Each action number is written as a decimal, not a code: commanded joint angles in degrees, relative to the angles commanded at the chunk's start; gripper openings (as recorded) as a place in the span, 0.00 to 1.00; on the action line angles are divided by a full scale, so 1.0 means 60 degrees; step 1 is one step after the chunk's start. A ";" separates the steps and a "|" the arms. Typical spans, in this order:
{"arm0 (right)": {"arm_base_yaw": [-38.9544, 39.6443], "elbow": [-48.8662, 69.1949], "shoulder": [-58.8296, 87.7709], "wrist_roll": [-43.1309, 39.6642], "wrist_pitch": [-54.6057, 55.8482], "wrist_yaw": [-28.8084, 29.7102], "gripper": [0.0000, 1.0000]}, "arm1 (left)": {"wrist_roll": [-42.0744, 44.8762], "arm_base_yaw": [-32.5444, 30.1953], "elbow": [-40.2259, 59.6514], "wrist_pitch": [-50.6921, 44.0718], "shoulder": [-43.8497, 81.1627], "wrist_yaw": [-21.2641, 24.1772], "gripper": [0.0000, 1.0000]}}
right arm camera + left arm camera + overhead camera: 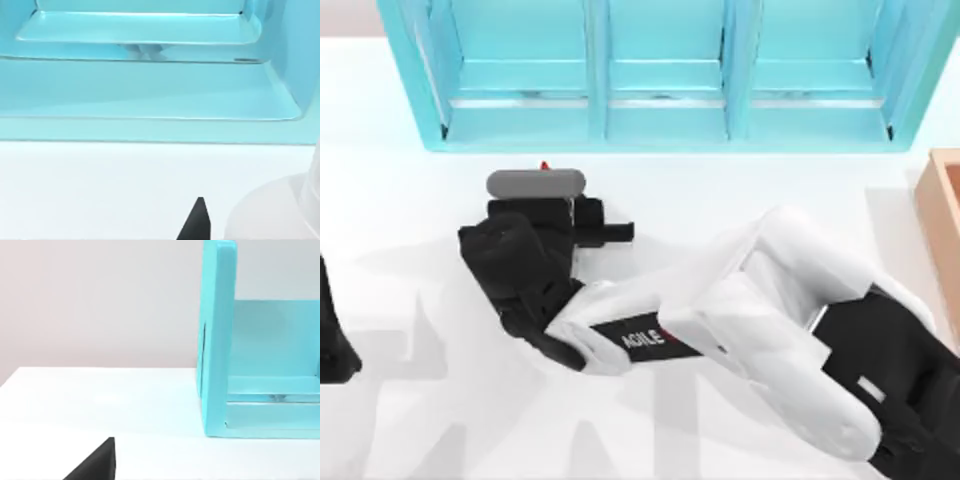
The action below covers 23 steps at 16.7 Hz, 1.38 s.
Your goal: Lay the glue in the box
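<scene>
From the right, my right arm reaches across the table to the front of the turquoise shelf. Its gripper (540, 205) sits under the grey wrist camera, which hides the fingers from above. The glue (544, 165) shows as a small red tip just past that camera, toward the shelf. One black fingertip (197, 222) pokes into the right wrist view, beside a pale rounded shape (280, 212) that I cannot identify. The box (945, 215) is a tan wall with an orange-brown inside at the table's right edge. My left gripper (330, 340) is parked at the left edge.
The big turquoise three-compartment shelf (660, 90) stands along the back of the table, close ahead of the right gripper. Its side wall (217, 340) rises in the left wrist view. The right arm's white links (770, 310) cover the table's middle and right.
</scene>
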 joint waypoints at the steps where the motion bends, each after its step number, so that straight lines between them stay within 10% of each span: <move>1: 0.0000 0.0000 0.0000 0.0000 0.0000 0.0000 0.17 | 0.0000 0.0000 0.0000 0.0000 0.0000 0.0000 1.00; 4: 0.0000 0.0000 0.0000 0.0000 0.0000 0.0000 0.00 | 0.0000 0.0000 0.0000 0.0000 0.0000 0.0000 1.00; 23: 0.0029 -0.0019 -0.2140 0.0037 -0.2167 -0.0026 0.00 | 0.0000 0.0000 0.0000 0.0000 0.0000 0.0000 1.00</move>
